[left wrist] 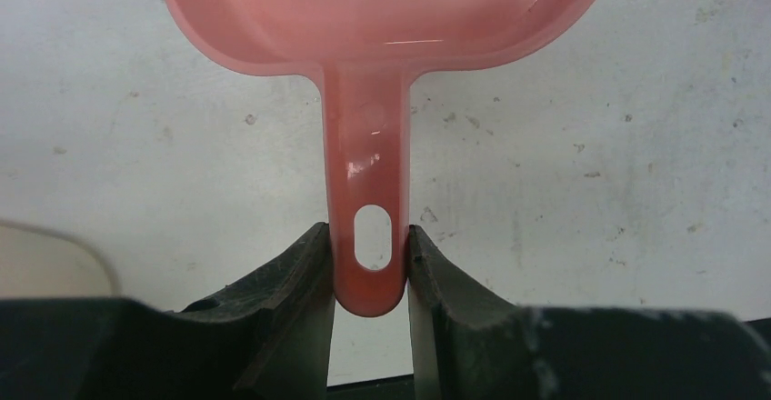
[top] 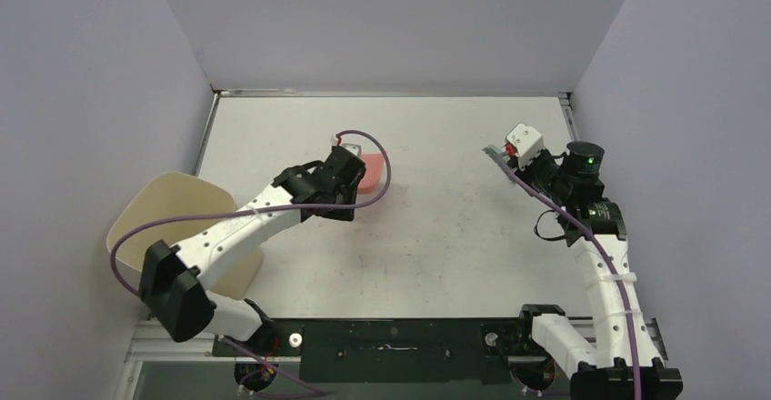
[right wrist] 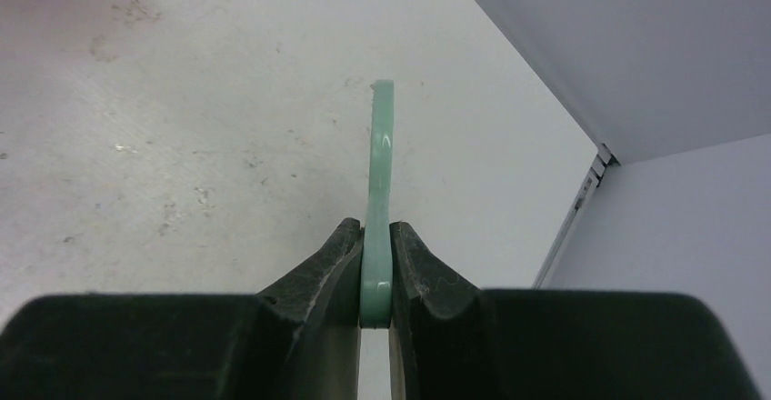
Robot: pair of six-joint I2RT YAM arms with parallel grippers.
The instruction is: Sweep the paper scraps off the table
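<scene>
Left gripper [left wrist: 366, 236] clamps glossy dustpan [left wrist: 373, 36]; right gripper [right wrist: 375, 232], seemingly teal handle [right wrist: 380, 145].

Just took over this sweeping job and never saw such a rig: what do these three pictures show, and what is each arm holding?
Two robot arms are bolted at the near edge of a white table. The wide picture comes from a fixed camera above and behind them; the other two come from cameras on the wrists, looking past their jaws. The left arm has its jaws shut on the handle of a pink dustpan. The right arm has its jaws shut on a teal handle, likely the brush. A beige bin sits at the table's left edge. No paper scraps show in any view.
</scene>
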